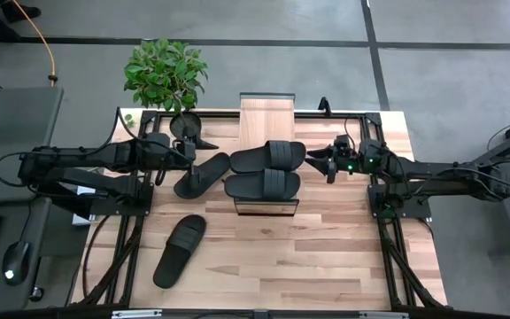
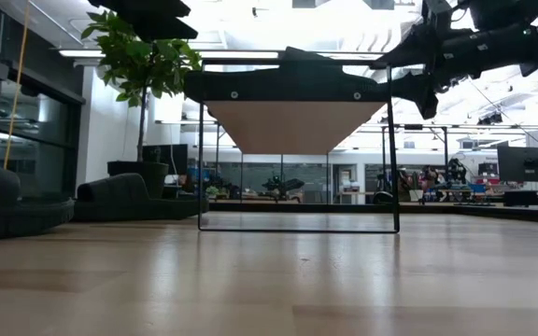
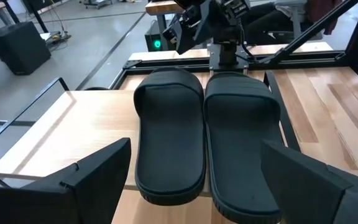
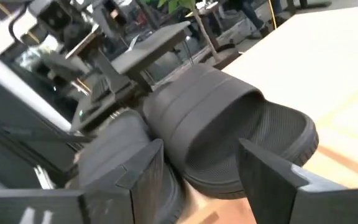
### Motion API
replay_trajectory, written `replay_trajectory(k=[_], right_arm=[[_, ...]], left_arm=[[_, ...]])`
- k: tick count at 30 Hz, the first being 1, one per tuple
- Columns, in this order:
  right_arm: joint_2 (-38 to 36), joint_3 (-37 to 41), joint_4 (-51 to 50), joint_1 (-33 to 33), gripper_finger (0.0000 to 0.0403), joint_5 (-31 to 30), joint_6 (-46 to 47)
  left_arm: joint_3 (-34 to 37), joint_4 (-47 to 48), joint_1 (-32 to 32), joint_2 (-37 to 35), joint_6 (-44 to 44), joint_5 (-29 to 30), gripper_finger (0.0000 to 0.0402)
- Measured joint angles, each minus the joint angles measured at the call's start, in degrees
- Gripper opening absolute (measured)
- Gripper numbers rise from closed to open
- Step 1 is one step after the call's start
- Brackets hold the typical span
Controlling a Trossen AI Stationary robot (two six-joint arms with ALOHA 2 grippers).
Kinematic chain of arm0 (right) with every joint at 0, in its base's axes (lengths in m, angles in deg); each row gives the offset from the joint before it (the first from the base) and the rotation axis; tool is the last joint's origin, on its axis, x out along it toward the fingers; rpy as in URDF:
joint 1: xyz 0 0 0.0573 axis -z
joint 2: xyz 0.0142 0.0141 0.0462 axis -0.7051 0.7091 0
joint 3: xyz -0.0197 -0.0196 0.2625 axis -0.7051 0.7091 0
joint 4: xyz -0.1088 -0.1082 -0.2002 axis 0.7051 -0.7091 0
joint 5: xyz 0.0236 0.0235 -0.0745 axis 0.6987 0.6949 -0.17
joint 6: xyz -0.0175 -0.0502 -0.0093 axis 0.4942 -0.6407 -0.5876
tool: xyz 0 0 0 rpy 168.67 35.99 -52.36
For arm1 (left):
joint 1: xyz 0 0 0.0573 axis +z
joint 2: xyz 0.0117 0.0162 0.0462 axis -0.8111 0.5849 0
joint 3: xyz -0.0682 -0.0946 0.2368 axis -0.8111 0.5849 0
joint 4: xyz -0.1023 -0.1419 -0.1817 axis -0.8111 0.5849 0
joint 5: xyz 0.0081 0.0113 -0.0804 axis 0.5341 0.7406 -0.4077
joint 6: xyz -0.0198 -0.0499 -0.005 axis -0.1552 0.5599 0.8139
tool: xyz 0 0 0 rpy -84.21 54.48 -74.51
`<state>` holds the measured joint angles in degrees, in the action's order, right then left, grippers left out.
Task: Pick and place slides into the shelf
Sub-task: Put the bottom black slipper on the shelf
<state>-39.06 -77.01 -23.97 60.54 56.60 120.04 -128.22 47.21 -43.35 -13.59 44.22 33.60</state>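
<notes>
Slides going onto the shelf (image 1: 264,111), two up, two waiting on the table.

Right gripper (image 1: 330,164) is hovering open-jawed, empty, at the toe end of the placed pair (image 1: 268,168). Left gripper (image 1: 177,158) is sitting wide open by the nearest loose slide (image 1: 200,175); I'm guessing that needs grabbing next, then the far slide (image 1: 180,250).

Shelf (image 1: 264,115): long narrow light-wood rack, dark frame, running away from the table's front edge, mid-table. Two black ribbed-strap slides (image 1: 267,157) (image 1: 263,184) lie flat side by side across its top, touching. Third slide (image 1: 201,174) on the tabletop just left of the shelf, angled. Fourth slide (image 1: 180,250) farther toward the front-left, sole down, diagonal, well apart from the shelf.
</notes>
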Motion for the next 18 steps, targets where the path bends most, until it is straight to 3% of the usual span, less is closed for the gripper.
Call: replay_trajectory(k=[8, 18], right_arm=[[-0.1, 0.0, 2.3, 0.0, 0.0193, -0.1, 8.0], [-0.1, 0.0, 2.5, 0.0, 0.0193, -3.8, 6.8]], left_arm=[[0.0, 5.7, 0.0, 0.0, 2.0, 0.0, 0.0337], [0.0, 15.2, 0.0, 0.0, 8.3, 0.2, 0.0337]])
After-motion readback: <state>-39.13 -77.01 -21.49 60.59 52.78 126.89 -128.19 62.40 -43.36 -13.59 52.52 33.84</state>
